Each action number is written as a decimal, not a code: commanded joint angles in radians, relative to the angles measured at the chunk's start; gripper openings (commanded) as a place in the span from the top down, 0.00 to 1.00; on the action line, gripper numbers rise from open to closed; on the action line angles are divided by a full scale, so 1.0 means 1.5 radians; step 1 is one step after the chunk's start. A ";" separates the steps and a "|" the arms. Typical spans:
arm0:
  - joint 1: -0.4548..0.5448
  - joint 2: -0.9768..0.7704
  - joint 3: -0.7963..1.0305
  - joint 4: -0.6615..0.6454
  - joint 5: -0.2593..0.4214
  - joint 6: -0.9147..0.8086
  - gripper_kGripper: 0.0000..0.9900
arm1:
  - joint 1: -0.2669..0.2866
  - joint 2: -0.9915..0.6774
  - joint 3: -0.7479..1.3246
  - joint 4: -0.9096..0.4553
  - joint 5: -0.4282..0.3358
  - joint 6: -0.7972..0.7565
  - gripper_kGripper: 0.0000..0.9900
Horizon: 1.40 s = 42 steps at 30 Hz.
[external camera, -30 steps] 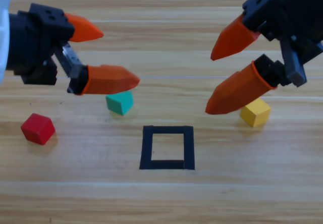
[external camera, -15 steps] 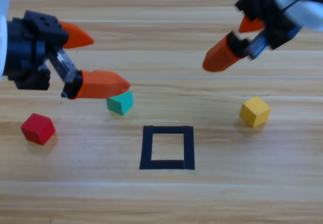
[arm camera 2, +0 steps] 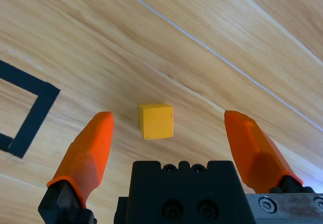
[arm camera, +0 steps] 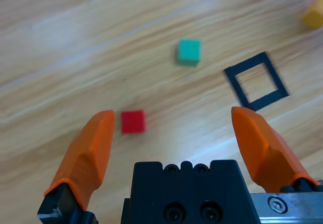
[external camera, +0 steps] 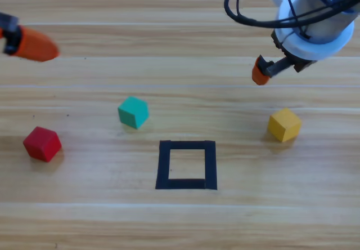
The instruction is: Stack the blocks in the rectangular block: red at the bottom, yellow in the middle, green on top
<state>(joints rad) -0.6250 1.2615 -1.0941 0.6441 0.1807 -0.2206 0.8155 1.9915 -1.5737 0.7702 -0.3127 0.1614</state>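
Red (external camera: 42, 143), green (external camera: 133, 112), yellow (external camera: 284, 124) cubes apart, outside black tape frame (external camera: 187, 164).

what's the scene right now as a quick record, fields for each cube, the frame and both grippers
red cube: on the table, left of the frame, untouched
green cube: on the table, up and left of the frame
yellow cube: on the table, right of the frame
tape frame: nothing inside, only wood
stack: not started
left gripper: open, holding nothing, drawn to the high view's left edge, red cube near one jaw in its wrist view
right gripper: open, holding nothing, above the yellow cube, which lies between its jaws in its wrist view
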 commanded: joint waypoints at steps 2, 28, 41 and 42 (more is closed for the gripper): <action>0.117 0.187 -0.063 0.087 -0.024 -0.038 0.00 | -0.069 0.131 -0.050 0.067 0.024 0.002 0.02; 0.155 0.448 -0.086 0.090 -0.047 -0.012 0.03 | -0.102 0.246 -0.124 0.154 0.113 -0.052 0.09; 0.166 0.518 -0.056 0.033 -0.061 -0.007 0.03 | -0.106 0.287 -0.166 0.198 0.141 -0.076 0.29; 0.170 0.518 -0.055 0.032 -0.064 -0.006 0.03 | -0.106 0.289 -0.168 0.199 0.147 -0.080 0.45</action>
<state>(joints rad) -0.4050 2.0011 -1.2056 0.7086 0.1041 -0.2410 0.6839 2.3506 -1.8193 1.0390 -0.1203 0.0597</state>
